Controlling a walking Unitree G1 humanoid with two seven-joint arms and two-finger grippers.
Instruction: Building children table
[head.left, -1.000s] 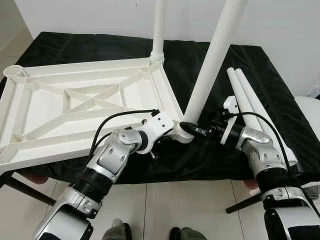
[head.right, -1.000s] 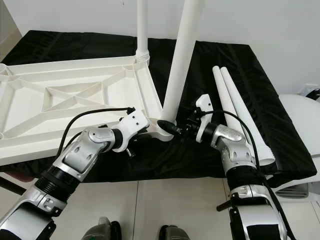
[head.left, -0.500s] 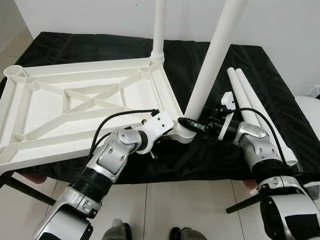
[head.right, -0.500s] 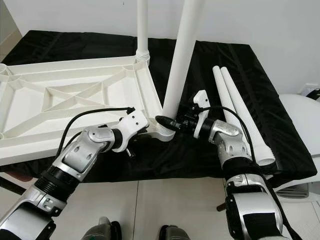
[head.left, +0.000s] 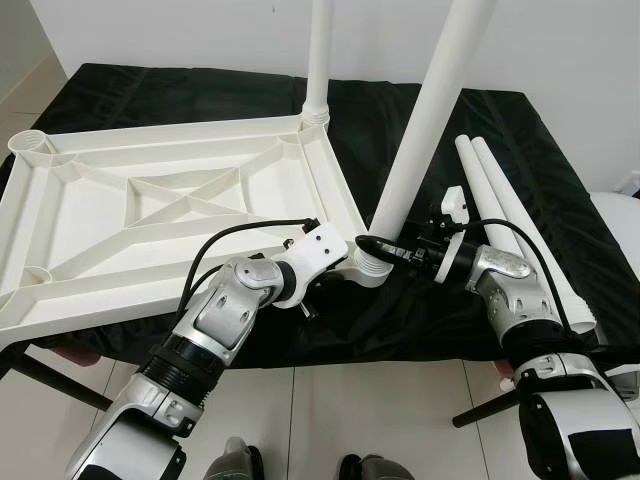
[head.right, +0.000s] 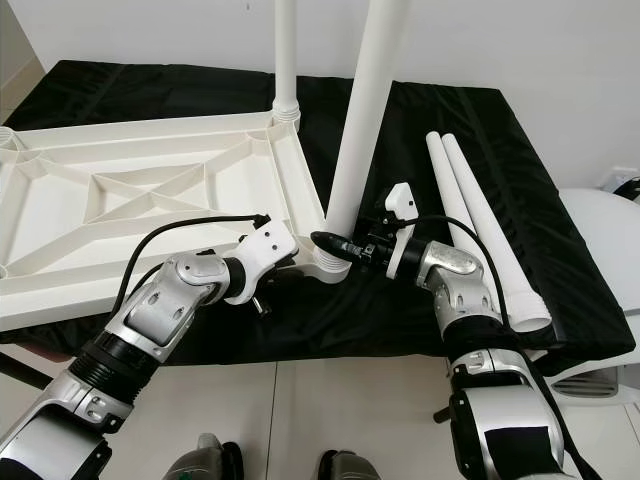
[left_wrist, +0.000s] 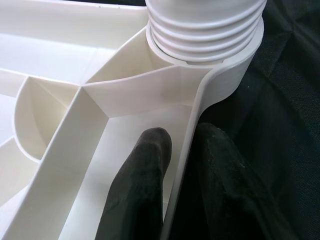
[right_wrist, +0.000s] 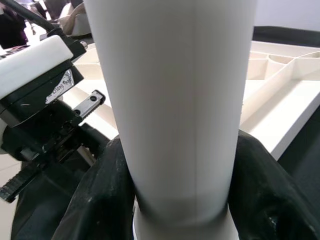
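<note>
Leg (head.left: 425, 120) stands tilted in the near corner socket (head.left: 368, 268) of the upturned tabletop (head.left: 150, 215) on the black-draped worktop (head.left: 520, 150). My right hand (head.left: 385, 247) is clamped round the leg base. Left hand (left_wrist: 175, 170) pinches the rim beside it. Looks like seating/screwing the leg; 2 spare legs (head.left: 500, 205) to go.

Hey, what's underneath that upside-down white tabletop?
A black cloth spread over a table lies under the white tabletop, showing past its far and right edges. A dark leg shows below the near left edge. What the cloth covers beneath cannot be seen.
</note>
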